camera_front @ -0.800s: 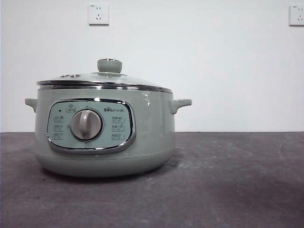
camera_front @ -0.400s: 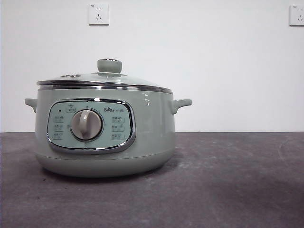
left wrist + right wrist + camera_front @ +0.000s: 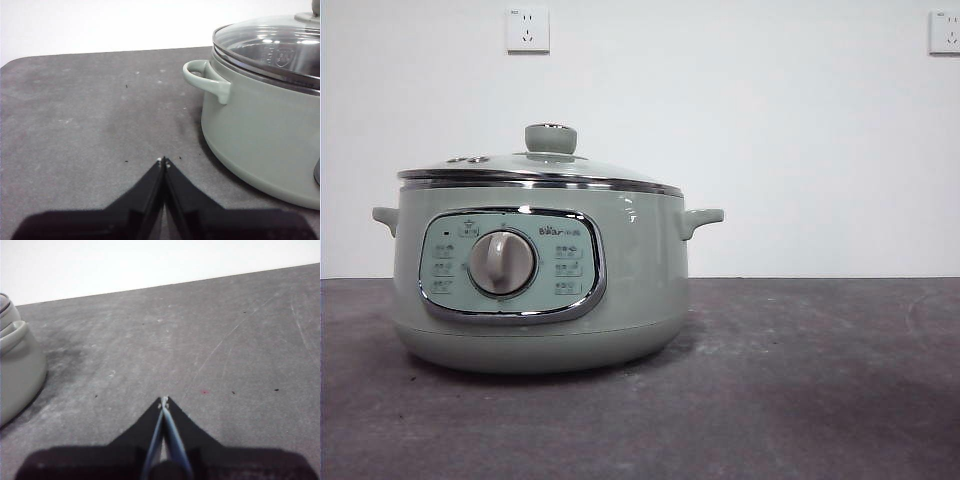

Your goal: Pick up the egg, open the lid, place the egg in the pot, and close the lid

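My left pincer is pressed together, empty, beside the pot; the lid sits on it. My right pincer is likewise closed.

left gripper: two matte black wedge jaws tapering to pale-flecked tips | right gripper: same black wedge jaws, bluish sheen along inner edges, pale-flecked tips | both: broad black base

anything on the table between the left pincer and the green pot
Nothing but bare grey tabletop with a few dark specks lies between the shut left pincer and the pale sage-green round pot, as the left wrist view shows.
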